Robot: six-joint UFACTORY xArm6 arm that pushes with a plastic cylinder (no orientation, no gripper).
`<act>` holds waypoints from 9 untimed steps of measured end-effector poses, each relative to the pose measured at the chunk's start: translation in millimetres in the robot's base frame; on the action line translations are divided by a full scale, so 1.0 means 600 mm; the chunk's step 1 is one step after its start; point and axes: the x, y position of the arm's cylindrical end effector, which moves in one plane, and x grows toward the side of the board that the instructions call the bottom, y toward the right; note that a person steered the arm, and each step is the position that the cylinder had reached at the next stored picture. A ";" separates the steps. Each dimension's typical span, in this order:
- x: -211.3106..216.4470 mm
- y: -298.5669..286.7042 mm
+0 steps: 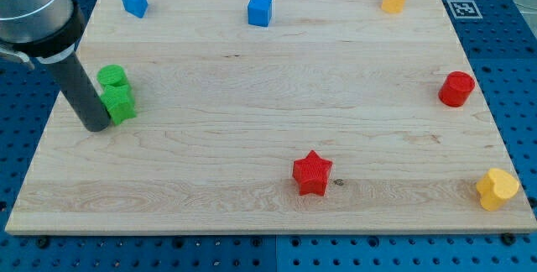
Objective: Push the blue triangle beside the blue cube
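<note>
- Up top left of the table (pixel 252 138): blue triangle (pixel 133 1), with the blue cube (pixel 260 10) well apart to its right.
- Tool's a plain rod holding nothing; my tip (pixel 96 127) touches the green blocks (pixel 117 102) at frame left.

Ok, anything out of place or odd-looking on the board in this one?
Nothing is damaged or tipped. One mismatch with the task: my tip sits against the two green blocks at the view's left edge, well below the blue triangle and blue cube along the view's top.
</note>
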 end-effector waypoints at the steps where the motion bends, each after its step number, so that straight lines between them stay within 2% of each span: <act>1: 0.009 0.088; 2: -0.063 0.190; 3: -0.155 0.221; 4: -0.213 0.196; 6: -0.227 -0.001; 7: -0.263 -0.097; 9: -0.387 -0.118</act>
